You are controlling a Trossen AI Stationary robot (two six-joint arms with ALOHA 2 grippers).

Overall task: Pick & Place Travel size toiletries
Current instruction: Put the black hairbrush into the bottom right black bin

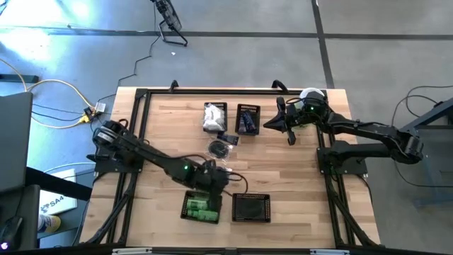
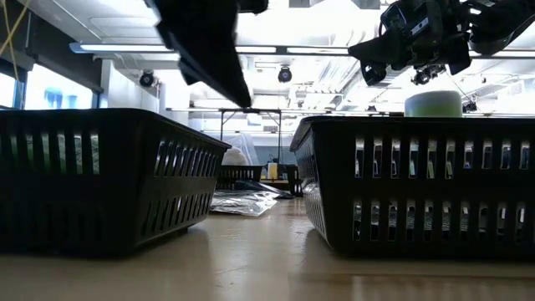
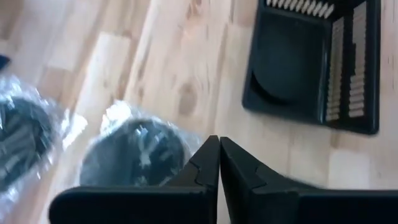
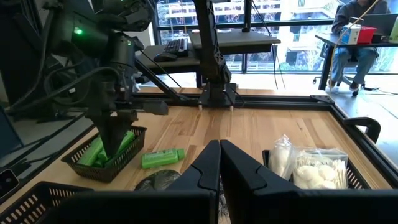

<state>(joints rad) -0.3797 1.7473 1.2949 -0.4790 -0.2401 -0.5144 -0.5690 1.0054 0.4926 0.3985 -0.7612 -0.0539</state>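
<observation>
Bright green plastic toiletry bottles (image 1: 200, 207) lay in the black mesh basket (image 1: 185, 210) at the counter's (image 1: 283, 170) near edge. My left fingers (image 1: 210, 185) hung pressed together, empty, just above it. My right fingers (image 1: 291, 137), also closed on nothing, waited at the counter's far right.

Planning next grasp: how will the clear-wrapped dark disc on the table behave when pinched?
The clear-wrapped dark disc probably crinkles and slips: its film is loose and glossy. It lies flat, so rolling seems unlikely.
</observation>
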